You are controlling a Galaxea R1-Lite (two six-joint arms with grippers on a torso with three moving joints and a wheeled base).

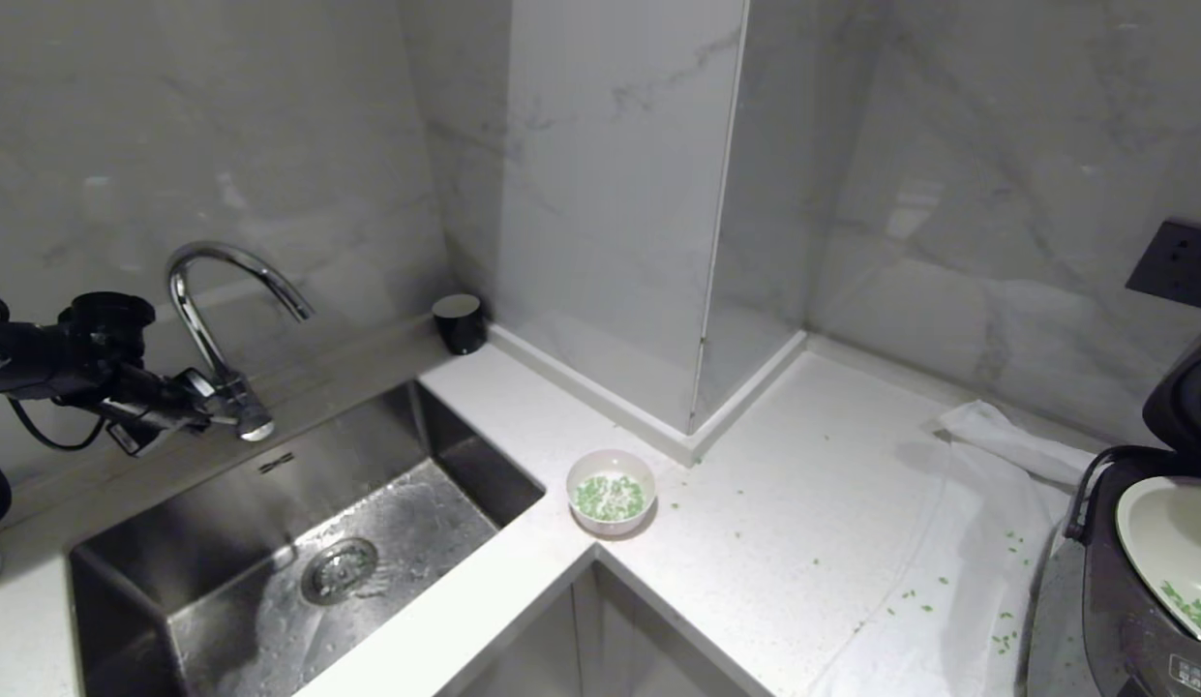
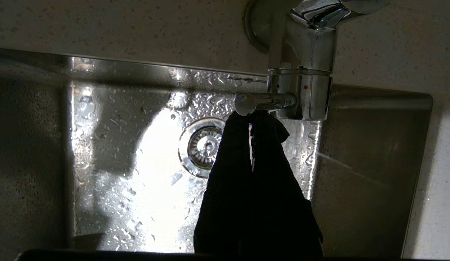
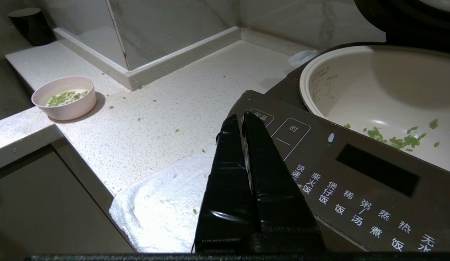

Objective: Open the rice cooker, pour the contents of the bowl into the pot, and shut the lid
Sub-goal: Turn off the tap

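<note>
Marble-walled counter: our left gripper [image 2: 251,121], pressed together at the tap [image 2: 301,90], risks flooding the sink [image 1: 271,552].

Wet steel sink [image 1: 271,542], glossy marble wall [image 1: 948,194], speckled counter [image 1: 755,542].

I see the pink bowl [image 1: 611,491] upright near the table's inner front corner, green bits [image 1: 610,497] inside; rice cooker [image 1: 1132,590] at the right edge, lid [image 1: 1185,397] up, pot [image 3: 384,101] holding scattered bits.
</note>
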